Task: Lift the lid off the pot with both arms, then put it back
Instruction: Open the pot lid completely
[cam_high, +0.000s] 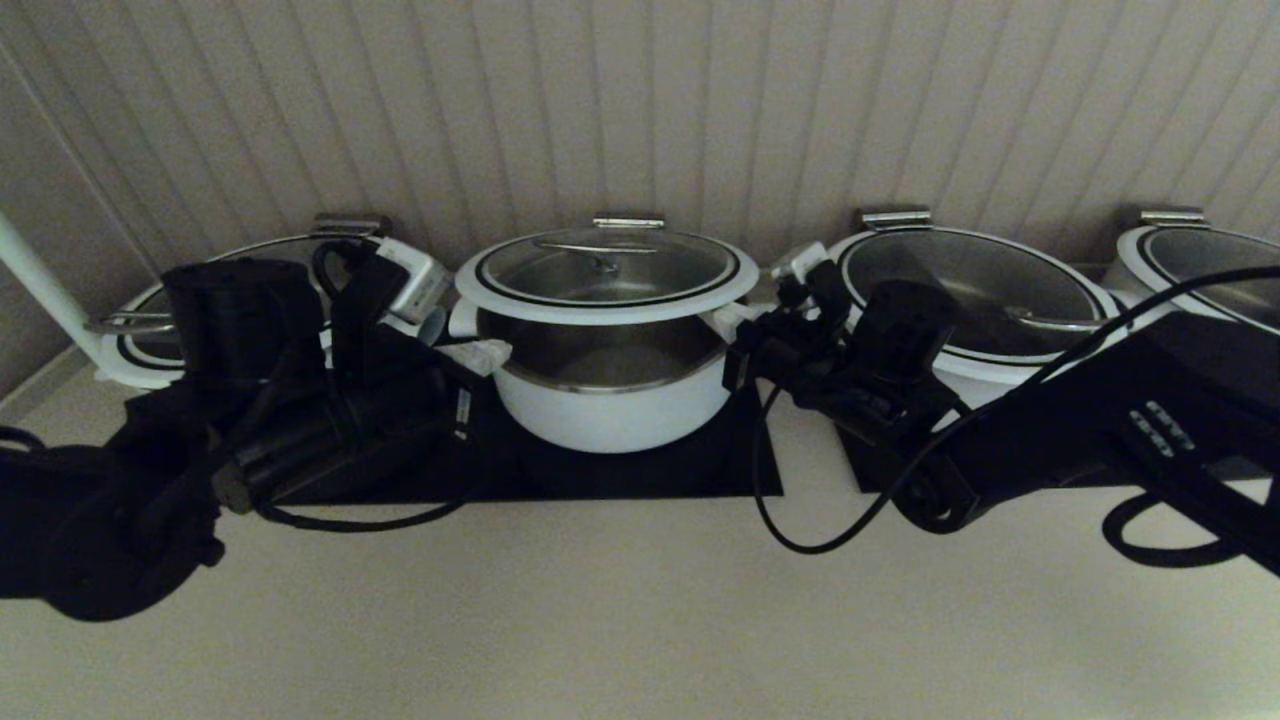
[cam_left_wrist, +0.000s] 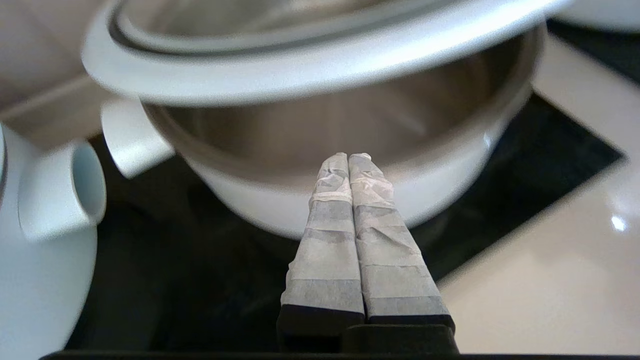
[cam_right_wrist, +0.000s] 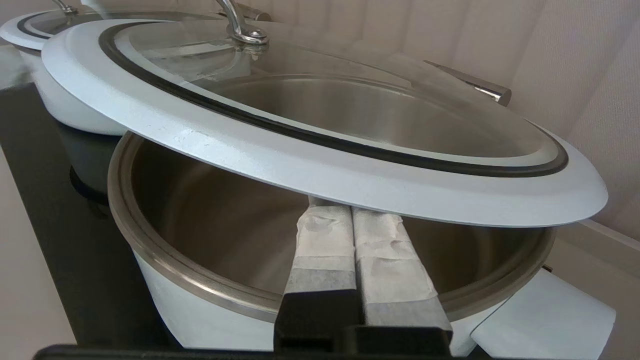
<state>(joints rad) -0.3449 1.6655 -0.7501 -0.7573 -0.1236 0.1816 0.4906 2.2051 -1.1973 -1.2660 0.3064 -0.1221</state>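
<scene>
The lid (cam_high: 606, 268) is tilted up at the front of the pot (cam_high: 610, 410), with an open gap there that shows the steel inside. My left gripper (cam_high: 492, 354) is shut and empty at the pot's left side. In the left wrist view its tips (cam_left_wrist: 348, 159) point at the pot's wall (cam_left_wrist: 450, 175), below the lid's rim (cam_left_wrist: 300, 75) and apart from it. My right gripper (cam_high: 728, 318) is shut at the pot's right side. In the right wrist view its tips (cam_right_wrist: 350, 210) sit under the lid's white rim (cam_right_wrist: 325, 165), over the pot's steel edge (cam_right_wrist: 165, 270).
Wider lidded pots stand to the left (cam_high: 130, 345), right (cam_high: 970, 280) and far right (cam_high: 1200, 260). A black mat (cam_high: 620, 470) lies under the pot. A ribbed wall stands close behind. The left pot's stub handle (cam_left_wrist: 60, 195) is close to my left gripper. Pale counter (cam_high: 640, 620) runs along the front.
</scene>
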